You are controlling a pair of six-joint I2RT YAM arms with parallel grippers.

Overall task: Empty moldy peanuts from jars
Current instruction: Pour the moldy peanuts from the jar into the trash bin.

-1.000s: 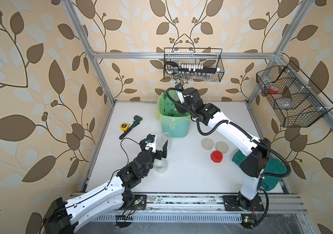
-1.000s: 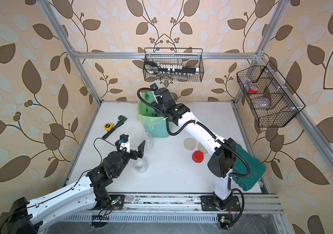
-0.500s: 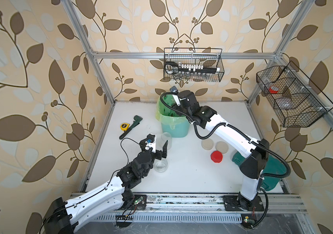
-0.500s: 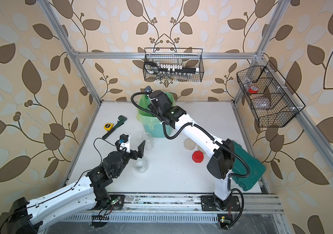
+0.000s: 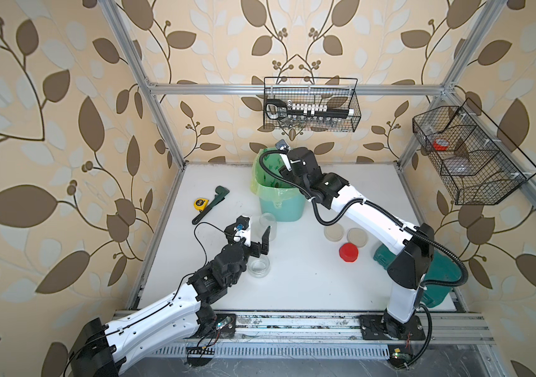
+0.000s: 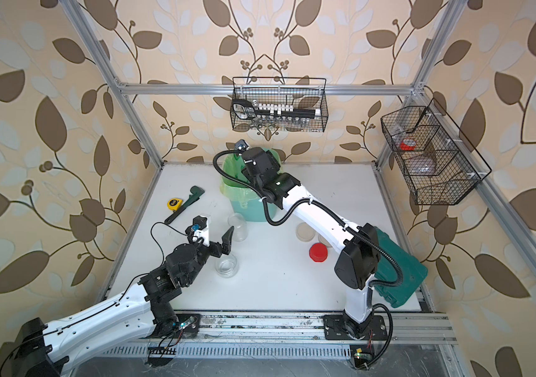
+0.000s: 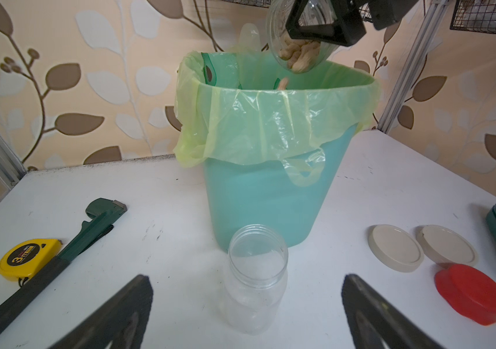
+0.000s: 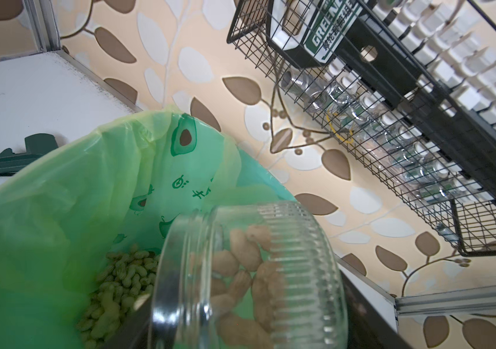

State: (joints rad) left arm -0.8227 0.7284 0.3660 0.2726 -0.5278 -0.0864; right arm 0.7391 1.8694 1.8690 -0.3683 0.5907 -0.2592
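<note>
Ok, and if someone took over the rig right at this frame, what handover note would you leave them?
Left gripper: open, empty, hovering just short of the tall jar, which stands upright, empty and lidless on the table.
Right gripper: shut on a short ribbed jar, tipped over the green bin. Its peanuts are spilling out, several not yet out.
Done: a pile lies in the bin. The second short jar sits empty near the left arm. Two beige lids and the red lid lie on the table.
Left: finish this pour, set the jar down.
</note>
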